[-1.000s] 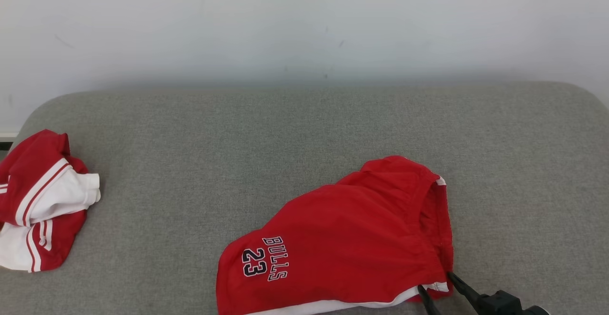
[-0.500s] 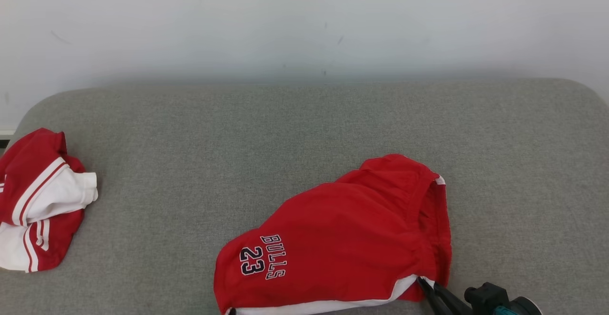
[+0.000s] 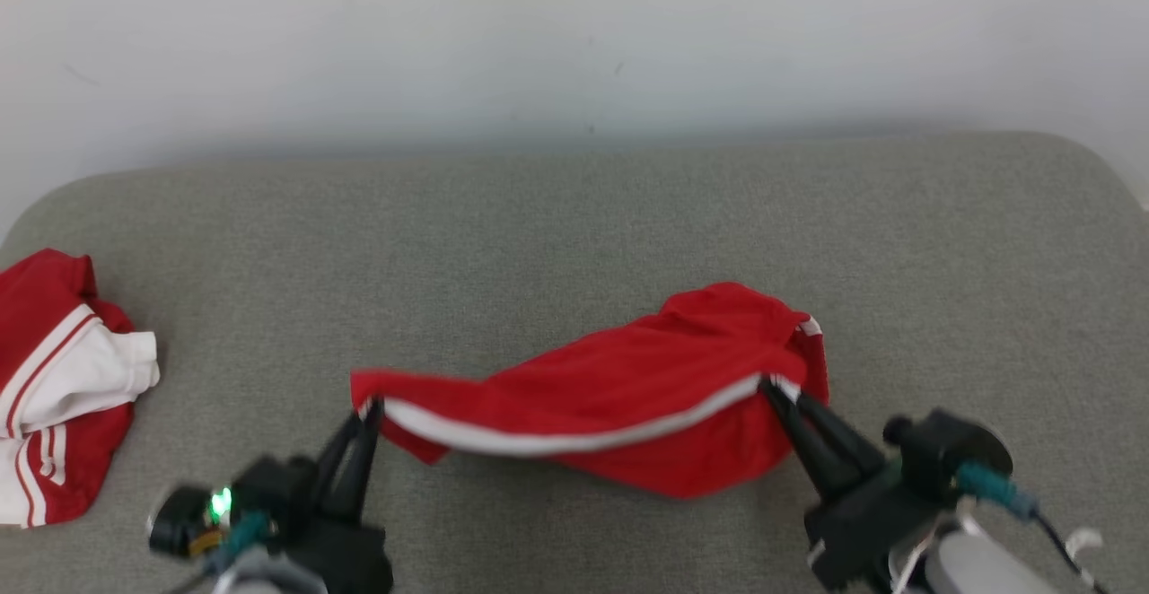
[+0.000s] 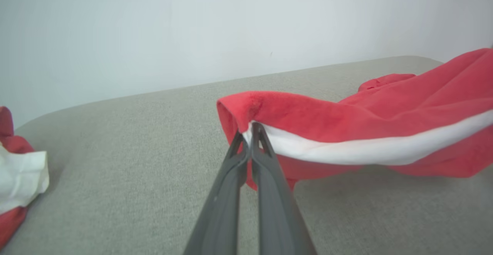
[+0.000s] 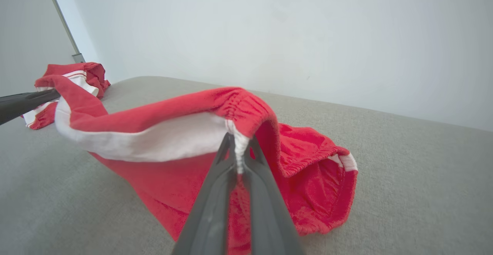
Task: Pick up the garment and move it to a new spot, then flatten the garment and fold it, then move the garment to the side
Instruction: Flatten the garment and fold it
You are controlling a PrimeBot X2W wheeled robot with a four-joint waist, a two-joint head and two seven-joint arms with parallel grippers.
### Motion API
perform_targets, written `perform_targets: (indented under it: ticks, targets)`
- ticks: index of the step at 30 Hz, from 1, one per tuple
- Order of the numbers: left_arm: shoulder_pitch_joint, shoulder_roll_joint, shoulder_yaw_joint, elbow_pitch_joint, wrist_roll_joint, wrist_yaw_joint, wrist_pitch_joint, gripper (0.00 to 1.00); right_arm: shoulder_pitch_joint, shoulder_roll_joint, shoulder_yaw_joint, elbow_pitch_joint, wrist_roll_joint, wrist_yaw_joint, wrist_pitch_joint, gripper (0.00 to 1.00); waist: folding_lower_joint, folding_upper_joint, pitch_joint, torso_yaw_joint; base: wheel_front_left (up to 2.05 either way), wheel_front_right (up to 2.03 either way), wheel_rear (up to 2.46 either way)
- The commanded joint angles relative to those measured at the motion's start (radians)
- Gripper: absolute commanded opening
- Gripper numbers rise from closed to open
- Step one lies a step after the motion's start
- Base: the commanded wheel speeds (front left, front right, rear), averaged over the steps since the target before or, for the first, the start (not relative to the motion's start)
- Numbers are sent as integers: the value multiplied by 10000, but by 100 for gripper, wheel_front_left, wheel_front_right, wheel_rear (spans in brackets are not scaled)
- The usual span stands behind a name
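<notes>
The garment [image 3: 628, 379] is a pair of red shorts with a white side stripe, lifted by its near edge above the grey cushion [image 3: 574, 235]. My left gripper [image 3: 366, 407] is shut on the garment's left corner [image 4: 246, 112]. My right gripper [image 3: 770, 386] is shut on the white trim at the right corner, by the elastic waistband [image 5: 246, 108]. The stripe sags between the two grips, and the far part of the cloth still rests on the cushion. In the right wrist view my left gripper's fingers [image 5: 23, 101] show at the left edge.
A second red-and-white garment [image 3: 54, 388] lies crumpled at the cushion's left end, also seen as the crumpled garment [image 5: 73, 78] in the right wrist view. A pale wall [image 3: 574, 38] rises behind the cushion. Bare cushion stretches behind and right of the shorts.
Both grippers have shut on the near edge of the shorts and raised it, so the printed front has folded under. The head view has tilted down a little.
</notes>
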Motion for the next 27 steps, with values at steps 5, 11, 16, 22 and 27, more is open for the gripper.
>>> perform_targets:
  ticks: [5, 11, 16, 22, 27]
  targets:
    - [-2686, 975, -717, -328, -506, 19, 592, 0, -2063, -40, 104, -333, 884, -24, 367, 0, 0, -1, 896, -341, 0, 0, 0]
    - [-6316, 1838, -1586, -239, -1362, 19, 1484, 0, -5066, 62, 350, 79, 1804, -24, 720, 0, 0, -1, 2351, -499, 0, 0, 0]
    - [-9251, 2215, -2352, 389, -1870, 19, 1870, 0, -7577, 14, 391, 713, 2485, -24, 877, 0, 0, -1, 3364, -563, 0, 0, 0]
    - [-12121, 2390, -2987, 1458, -2510, 19, 2012, 0, -10205, 117, 273, 1646, 3596, -24, 1245, 0, 0, -1, 4194, -648, 0, 0, 0]
    - [-14008, 2410, -3458, 2342, -2833, 19, 2009, 0, -12107, -90, 518, 2306, 3886, -24, 1468, 0, 0, -1, 4809, -651, 0, 0, 0]
